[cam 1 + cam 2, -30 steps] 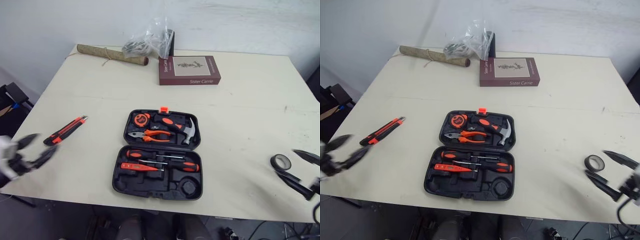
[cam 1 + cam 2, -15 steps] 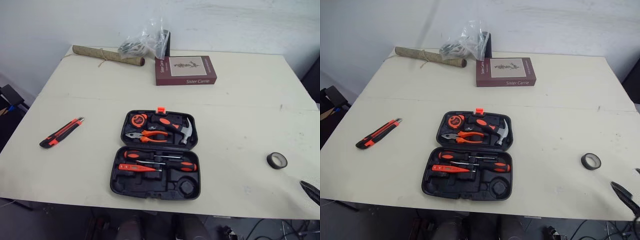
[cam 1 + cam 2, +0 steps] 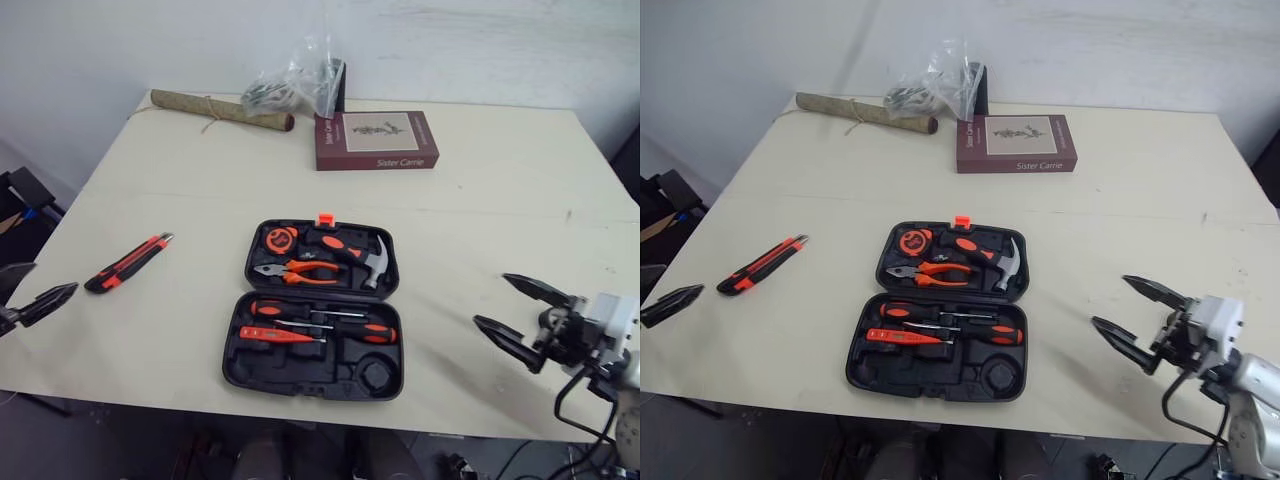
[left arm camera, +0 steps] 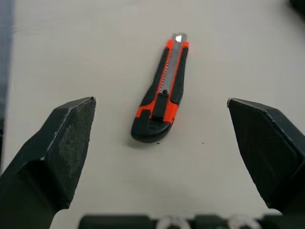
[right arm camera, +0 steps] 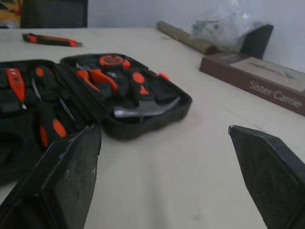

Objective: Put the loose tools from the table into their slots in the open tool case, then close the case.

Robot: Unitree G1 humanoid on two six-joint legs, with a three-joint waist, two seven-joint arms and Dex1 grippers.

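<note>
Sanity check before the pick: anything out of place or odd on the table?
Only the utility knife and a roll of black tape: the knife lies loose on the table, left of the open tool case and angled to the case's edges. The case's near half has empty slots. Nothing looks spilled or damaged.

Plain lab-like room, white wall (image 3: 480,40), pale worktable (image 3: 480,210), open tool case (image 3: 290,372)

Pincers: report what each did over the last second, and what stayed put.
The right pincer swung in from the right toward the tool case, open. The left pincer drew back, then returned, open, short of the knife. Nothing was grasped; knife, case and book stayed put.
</note>
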